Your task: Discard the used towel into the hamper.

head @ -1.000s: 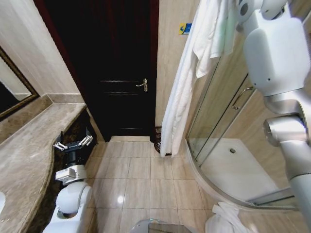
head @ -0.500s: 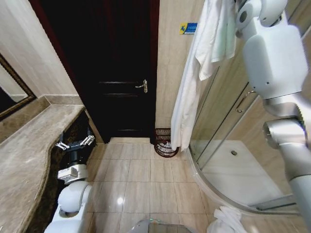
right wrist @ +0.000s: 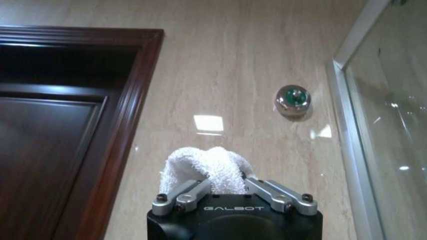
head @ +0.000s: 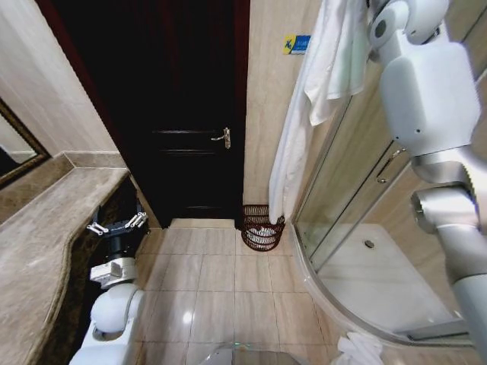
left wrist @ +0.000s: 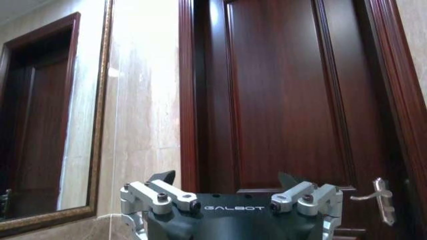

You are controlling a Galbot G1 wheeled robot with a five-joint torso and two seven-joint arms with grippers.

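1. The right tool (right wrist: 235, 186) is held high, clenched on a bunched corner of the white towel (head: 293, 144) — from the wrist camera the terry cloth bulges up between the two fingers, with a tiled wall and a round chrome fitting (right wrist: 292, 98) behind it.

2. From the head view the towel hangs down in one long sheet along the shower glass (head: 358, 175), its lower end just at the rim of the hamper (head: 262, 226), which sits on the floor tiles in the corner between the dark door (head: 183, 114) and the shower.

3. The left tool (head: 116, 224) is parked low beside the marble desk (head: 46, 243), fingers spread, grasping nothing.

4. What could go wrong, to my eye: the hamper is small and the towel long, so letting go from this height could drape the cloth over the rim or drop it onto the floor beside the basket.

5. The hanging end may also catch the openwork rim and tip or drag the light hamper if the arm swings.

6. The grip is only on a corner — a sudden move might let it slip early.
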